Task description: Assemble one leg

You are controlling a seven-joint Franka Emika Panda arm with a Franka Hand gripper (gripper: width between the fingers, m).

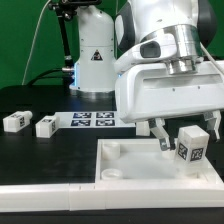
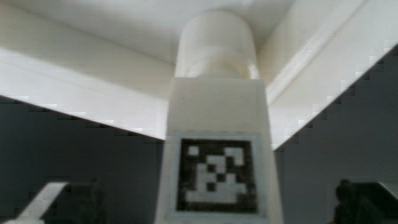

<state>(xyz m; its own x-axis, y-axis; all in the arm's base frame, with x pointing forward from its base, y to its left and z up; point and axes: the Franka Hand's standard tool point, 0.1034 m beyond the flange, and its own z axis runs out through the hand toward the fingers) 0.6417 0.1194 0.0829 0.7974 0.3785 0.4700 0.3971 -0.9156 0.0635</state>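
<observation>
Black table [image 1: 40, 150], blocky white leg [image 1: 190, 148], pincer [image 1: 186, 142] spread

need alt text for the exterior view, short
An open pincer straddles a white tagged leg standing on a large white panel. Three more legs and the marker board lie on the black table.

No readable words or numbers; only black-and-white tag patterns on the leg [image 2: 221, 172] and marker board [image 1: 92, 121].
</observation>
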